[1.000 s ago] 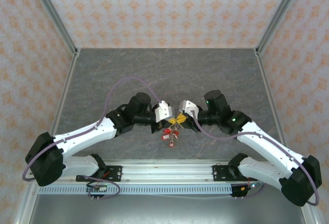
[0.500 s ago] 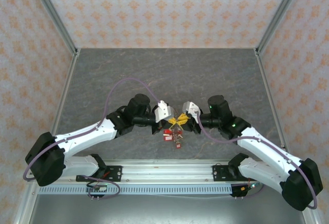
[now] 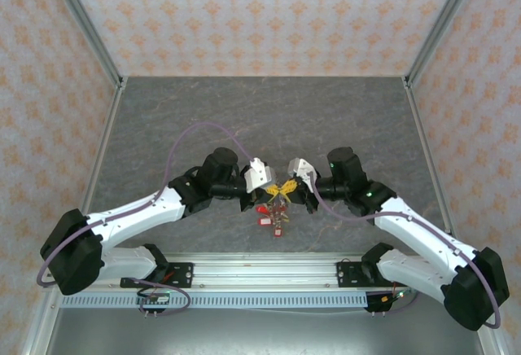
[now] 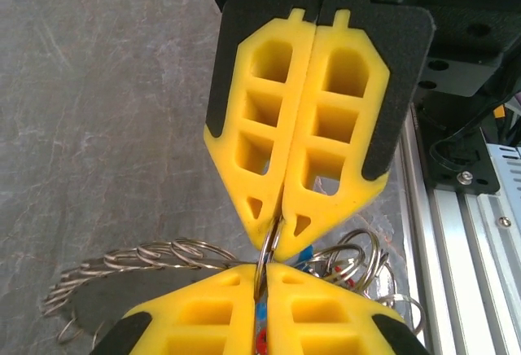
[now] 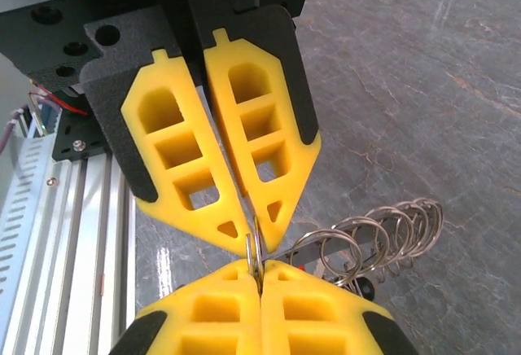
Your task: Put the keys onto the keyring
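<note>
My left gripper (image 3: 275,190) and right gripper (image 3: 290,190) meet tip to tip over the near middle of the table. The right one is shut and the left one slightly open around one small metal split ring (image 4: 269,245), edge-on between the two pairs of yellow fingers. In the left wrist view my left gripper (image 4: 265,271) is at the bottom and the right one's fingers (image 4: 326,200) are above. The right wrist view has the right gripper (image 5: 260,271) below the same ring (image 5: 254,245). The keyring's fringe of small loops (image 4: 142,256) (image 5: 383,231) spreads sideways behind. Keys with red tags (image 3: 273,215) hang below; a blue tag (image 4: 303,254) peeks through.
The aluminium rail (image 3: 260,273) carrying the arm bases runs along the near edge, close in front of the hanging keys. It is also at the side in the wrist views (image 4: 460,233) (image 5: 49,208). Grey table surface (image 3: 260,119) stretches to the patterned walls.
The right gripper shifted slightly right, then back left, staying tip to tip with the left. The hanging red-tagged keys swung a little with it.
</note>
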Available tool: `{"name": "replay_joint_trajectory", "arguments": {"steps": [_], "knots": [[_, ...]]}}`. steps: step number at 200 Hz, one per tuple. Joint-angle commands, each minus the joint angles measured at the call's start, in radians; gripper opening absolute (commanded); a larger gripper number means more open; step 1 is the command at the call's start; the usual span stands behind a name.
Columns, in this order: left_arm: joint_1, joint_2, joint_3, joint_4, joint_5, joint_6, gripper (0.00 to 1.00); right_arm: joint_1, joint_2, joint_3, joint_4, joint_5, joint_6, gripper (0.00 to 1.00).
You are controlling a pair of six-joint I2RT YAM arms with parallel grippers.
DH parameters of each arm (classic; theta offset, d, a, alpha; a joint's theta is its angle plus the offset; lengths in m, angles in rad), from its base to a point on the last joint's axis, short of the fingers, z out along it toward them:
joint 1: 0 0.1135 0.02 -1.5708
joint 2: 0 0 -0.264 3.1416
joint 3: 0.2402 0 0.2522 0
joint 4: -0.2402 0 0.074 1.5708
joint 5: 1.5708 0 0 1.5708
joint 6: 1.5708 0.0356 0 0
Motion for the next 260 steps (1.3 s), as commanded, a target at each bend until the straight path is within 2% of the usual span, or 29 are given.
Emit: {"name": "replay_joint_trajectory", "arguments": {"steps": [1, 35, 123, 260], "knots": [[-0.007, 0.018, 0.06, -0.08, -0.062, 0.039, 0.1, 0.028, 0.008, 0.084, -0.112, 0.067, -0.094, 0.0], [-0.014, 0.016, 0.066, -0.089, -0.054, 0.058, 0.12, 0.054, 0.01, 0.111, -0.141, 0.121, -0.126, 0.0], [-0.017, 0.003, 0.064, -0.088, -0.069, 0.057, 0.13, 0.054, 0.002, 0.101, -0.059, 0.089, -0.094, 0.0], [-0.017, -0.013, 0.061, -0.083, -0.049, 0.067, 0.19, 0.054, 0.005, 0.096, -0.064, 0.063, -0.103, 0.0]]}}
